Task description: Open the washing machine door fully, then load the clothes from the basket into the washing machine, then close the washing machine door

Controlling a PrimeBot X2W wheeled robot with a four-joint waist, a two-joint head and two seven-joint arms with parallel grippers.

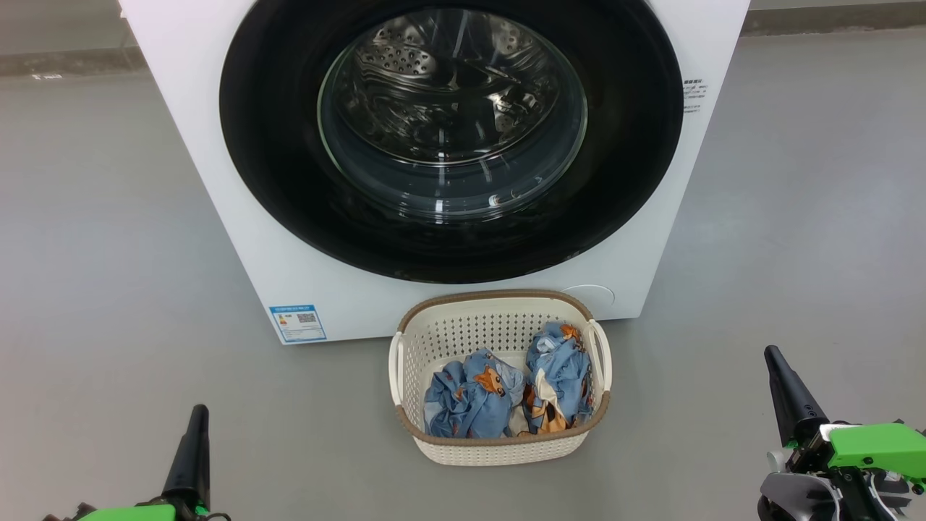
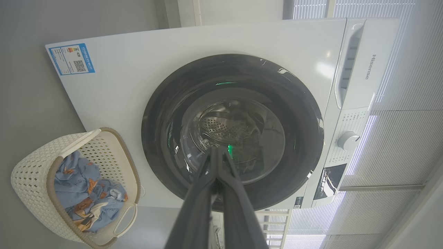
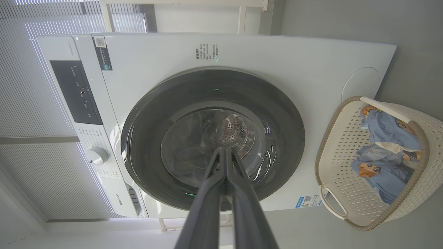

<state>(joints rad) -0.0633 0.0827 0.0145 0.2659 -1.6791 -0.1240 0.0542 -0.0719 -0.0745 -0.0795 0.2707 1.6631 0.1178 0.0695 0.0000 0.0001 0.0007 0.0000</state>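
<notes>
"Hisense" on washing machine (image 2: 114,93) drawer (image 2: 370,86), QR code on blue label (image 2: 71,58)

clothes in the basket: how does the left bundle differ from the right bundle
The left bundle lies low and wide; the right bundle is bunched taller and narrower, against the right wall of the basket. The left bundle shows a clear orange animal face; the right bundle shows only scraps of orange and cream. Both are light blue printed fabric.
</notes>
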